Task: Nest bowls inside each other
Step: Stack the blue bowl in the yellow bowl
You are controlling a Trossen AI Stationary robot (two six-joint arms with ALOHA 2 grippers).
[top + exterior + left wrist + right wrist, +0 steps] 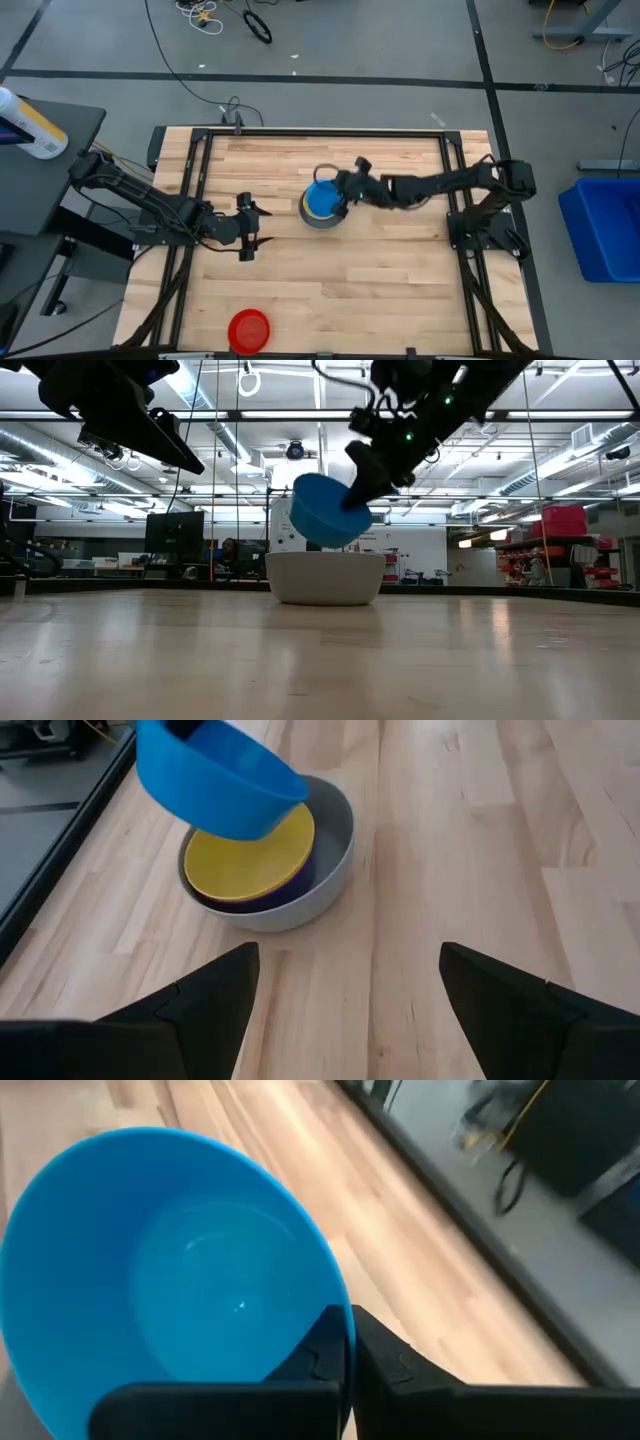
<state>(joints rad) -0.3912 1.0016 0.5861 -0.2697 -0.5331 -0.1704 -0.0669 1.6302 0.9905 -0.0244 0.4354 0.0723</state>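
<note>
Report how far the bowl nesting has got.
Done: the yellow bowl sits in the dark blue bowl, both inside the grey bowl. In hand: the right gripper is shut on the rim of the light blue bowl, holding it tilted just above that stack. Left: seat it, then add the red bowl, alone near the table's edge. The left gripper waits open.

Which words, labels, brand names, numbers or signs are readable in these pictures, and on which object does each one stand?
No text can be read in any view.
Light blue bowl, yellow bowl, grey bowl, red bowl: no print shows.
Bottle on the side stand: a yellow and blue label, too small to read.
Room behind the table, low view: boards and shelves, too blurred to read.
</note>
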